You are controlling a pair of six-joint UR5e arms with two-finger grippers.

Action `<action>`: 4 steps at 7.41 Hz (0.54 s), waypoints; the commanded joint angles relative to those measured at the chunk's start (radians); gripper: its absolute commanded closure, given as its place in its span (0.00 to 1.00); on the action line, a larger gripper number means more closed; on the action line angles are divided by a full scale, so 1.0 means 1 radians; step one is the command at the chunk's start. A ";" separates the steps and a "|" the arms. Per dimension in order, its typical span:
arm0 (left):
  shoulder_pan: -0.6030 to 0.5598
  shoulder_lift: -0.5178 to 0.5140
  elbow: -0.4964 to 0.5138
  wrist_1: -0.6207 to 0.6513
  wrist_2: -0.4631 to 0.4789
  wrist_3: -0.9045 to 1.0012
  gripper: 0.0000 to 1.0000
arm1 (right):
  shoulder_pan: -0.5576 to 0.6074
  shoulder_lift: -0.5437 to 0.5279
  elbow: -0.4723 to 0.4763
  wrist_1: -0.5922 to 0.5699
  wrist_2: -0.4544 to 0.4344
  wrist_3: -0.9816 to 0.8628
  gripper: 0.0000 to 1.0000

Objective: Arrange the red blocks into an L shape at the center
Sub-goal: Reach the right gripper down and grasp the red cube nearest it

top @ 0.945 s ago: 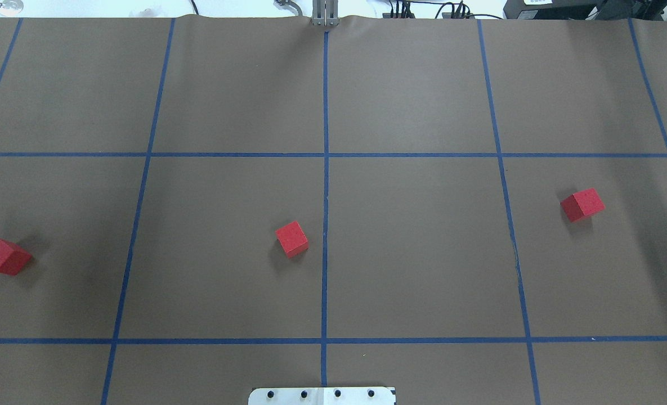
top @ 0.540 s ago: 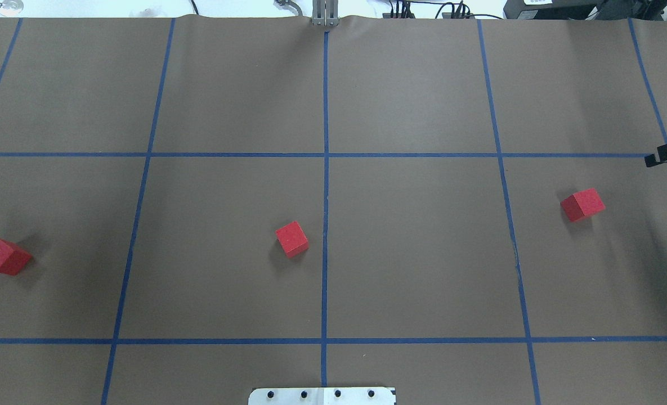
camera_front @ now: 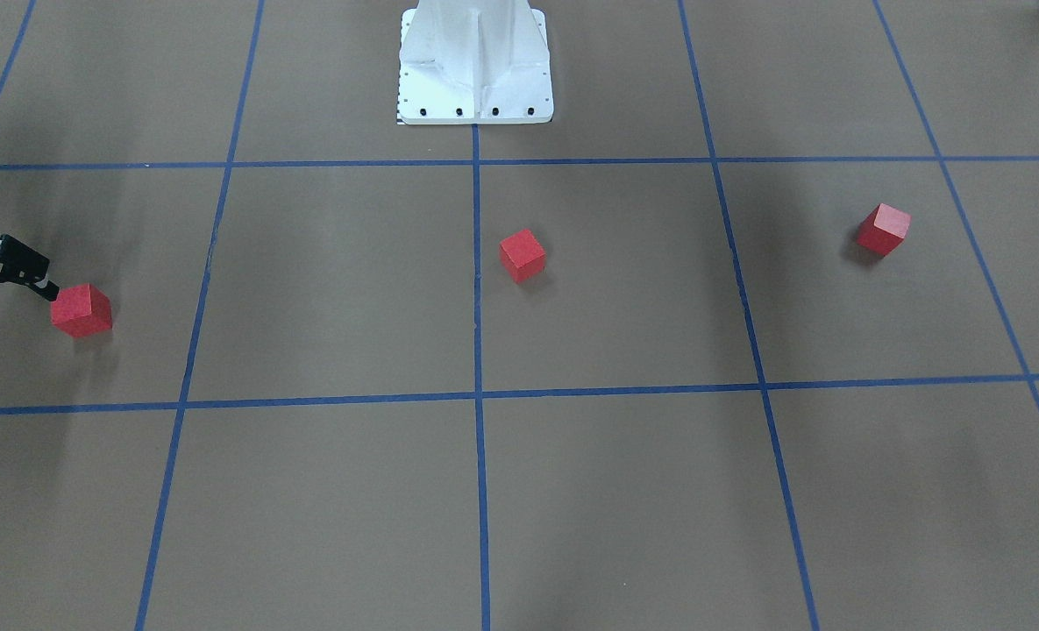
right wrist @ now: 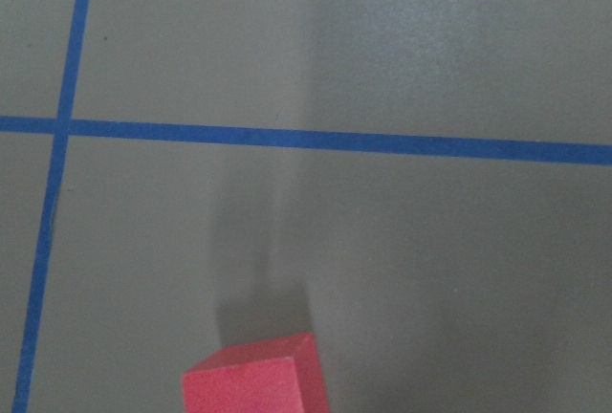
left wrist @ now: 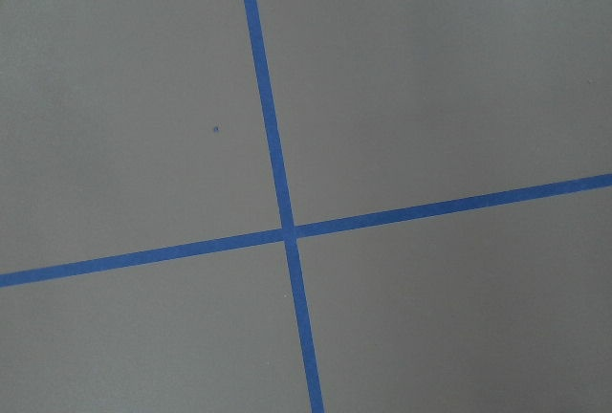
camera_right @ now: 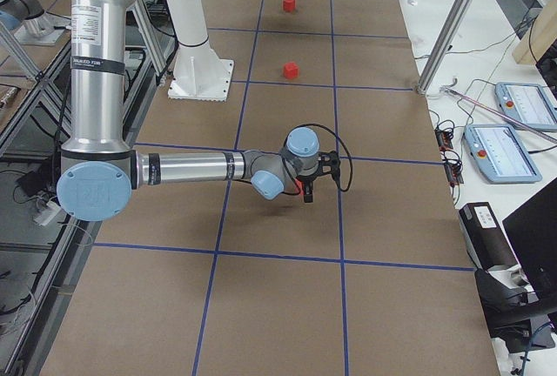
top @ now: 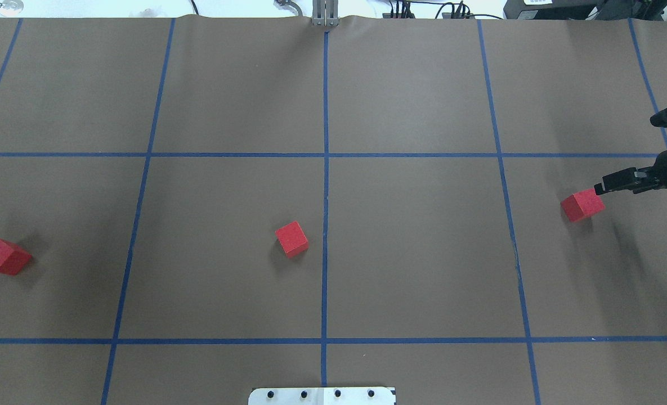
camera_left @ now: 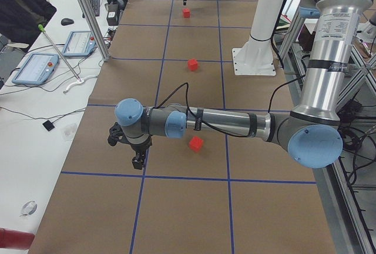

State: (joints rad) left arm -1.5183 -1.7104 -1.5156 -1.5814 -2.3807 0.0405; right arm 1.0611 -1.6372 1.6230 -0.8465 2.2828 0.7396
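Three red blocks lie apart on the brown floor: the left block, the middle block just left of the central blue line, and the right block. My right gripper hangs just above the right block's far right edge and is wide open and empty. It also shows in the front view beside that block. The right wrist view shows the block's top at the bottom edge. My left gripper hangs over bare floor away from the left block. I cannot tell whether it is open or shut.
The white robot base plate sits at the near edge on the central line. Operator tables with tablets and metal frame posts stand past the far edge. The left wrist view shows only a tape crossing.
My right gripper has come in from the right edge and moved left and nearer, to just above the right block. The three blocks have not moved.
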 commanded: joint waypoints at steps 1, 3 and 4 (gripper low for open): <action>0.000 0.000 0.000 0.000 0.000 -0.010 0.00 | -0.062 0.005 0.005 0.001 -0.038 0.001 0.01; 0.001 0.000 0.002 0.000 0.000 -0.010 0.00 | -0.073 0.004 -0.003 0.001 -0.042 -0.012 0.21; 0.000 0.000 0.002 -0.002 0.000 -0.010 0.00 | -0.087 0.008 -0.005 0.001 -0.042 -0.012 0.26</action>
State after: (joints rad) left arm -1.5176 -1.7104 -1.5146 -1.5820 -2.3807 0.0309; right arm 0.9880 -1.6318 1.6217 -0.8453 2.2430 0.7310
